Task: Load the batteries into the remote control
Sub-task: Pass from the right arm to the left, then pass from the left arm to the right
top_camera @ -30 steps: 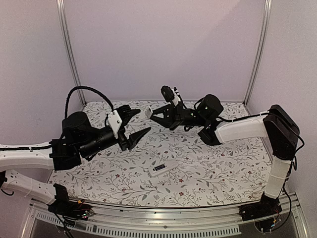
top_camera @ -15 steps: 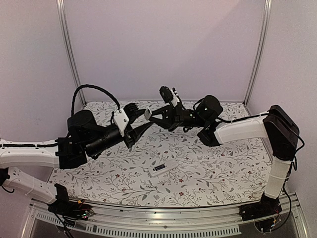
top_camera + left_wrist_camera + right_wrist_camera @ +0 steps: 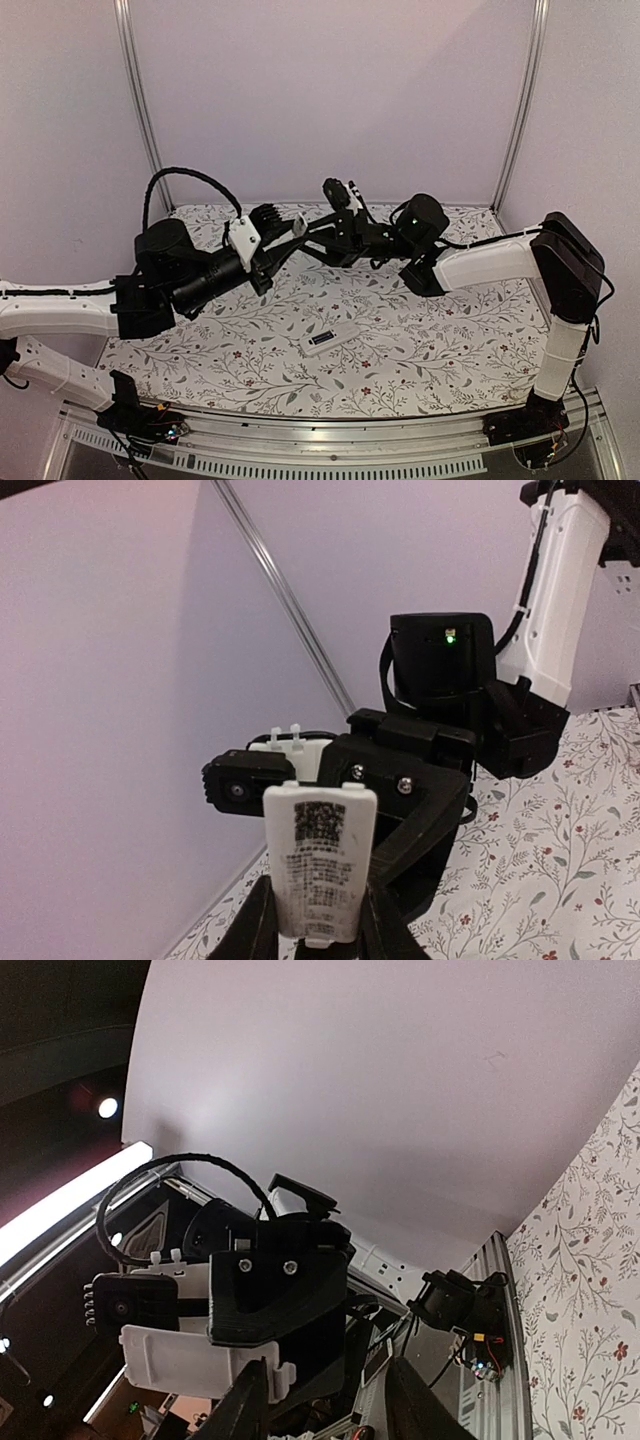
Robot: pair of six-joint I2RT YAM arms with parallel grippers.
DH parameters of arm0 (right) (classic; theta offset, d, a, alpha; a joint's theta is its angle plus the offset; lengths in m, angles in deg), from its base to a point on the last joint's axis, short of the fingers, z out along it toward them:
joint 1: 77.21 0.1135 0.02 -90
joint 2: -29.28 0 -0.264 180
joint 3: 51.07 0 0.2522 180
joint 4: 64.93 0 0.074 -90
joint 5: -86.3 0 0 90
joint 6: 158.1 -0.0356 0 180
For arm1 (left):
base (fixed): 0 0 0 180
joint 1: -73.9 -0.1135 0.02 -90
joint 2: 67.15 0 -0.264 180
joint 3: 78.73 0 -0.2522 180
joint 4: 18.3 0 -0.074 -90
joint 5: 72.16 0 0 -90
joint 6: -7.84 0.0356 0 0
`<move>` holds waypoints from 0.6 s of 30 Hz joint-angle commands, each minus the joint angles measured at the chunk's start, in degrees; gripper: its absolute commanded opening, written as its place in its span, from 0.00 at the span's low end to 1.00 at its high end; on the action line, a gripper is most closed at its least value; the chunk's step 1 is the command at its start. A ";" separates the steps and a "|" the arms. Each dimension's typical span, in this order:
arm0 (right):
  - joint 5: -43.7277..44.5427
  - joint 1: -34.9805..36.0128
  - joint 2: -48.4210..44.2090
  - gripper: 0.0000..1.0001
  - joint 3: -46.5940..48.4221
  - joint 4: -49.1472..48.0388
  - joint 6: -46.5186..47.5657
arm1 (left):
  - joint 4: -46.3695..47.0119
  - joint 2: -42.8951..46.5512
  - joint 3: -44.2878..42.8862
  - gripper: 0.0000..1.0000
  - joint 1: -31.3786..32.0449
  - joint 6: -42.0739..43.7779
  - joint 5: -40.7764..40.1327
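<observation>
The white remote control [image 3: 322, 340] lies flat on the flowered table, near the front middle and apart from both arms. The batteries are out of view. Above the back of the table my two grippers meet tip to tip. My left gripper [image 3: 291, 236] is shut on a small flat white cover piece [image 3: 320, 865] with a printed label, which stands up between its fingers. My right gripper [image 3: 325, 1405] faces it with its jaws apart and an end of the piece still between them. One end of the cover piece [image 3: 185, 1360] shows just beside its left finger.
The flowered tablecloth [image 3: 450, 350] is bounded by pale walls and two metal posts [image 3: 140, 110] at the back corners. A metal rail [image 3: 330, 440] runs along the front edge by the arm bases.
My left gripper moved right to the right gripper and closed on the cover piece. My right gripper, shut on it before, has opened its jaws. The remote has not moved.
</observation>
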 commanded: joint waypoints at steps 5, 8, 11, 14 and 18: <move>2.97 -3.99 -7.95 0.59 -5.42 22.39 15.57 | -11.35 3.62 -2.71 0.17 0.61 0.84 -1.44; 4.32 -5.08 -13.85 0.57 -6.43 37.43 25.92 | -19.85 4.33 -5.05 0.17 0.43 1.04 -2.22; 5.56 -5.07 -18.83 0.53 -5.07 51.22 37.80 | -26.94 3.86 -7.41 0.16 0.39 0.38 -2.58; 5.77 -4.45 -21.33 0.50 -4.03 58.40 44.08 | -34.30 2.31 -9.34 0.17 0.43 -1.00 -2.60; 5.59 -1.98 -22.15 0.50 -1.34 64.24 49.24 | -37.78 0.35 -10.46 0.17 0.43 -3.19 -1.15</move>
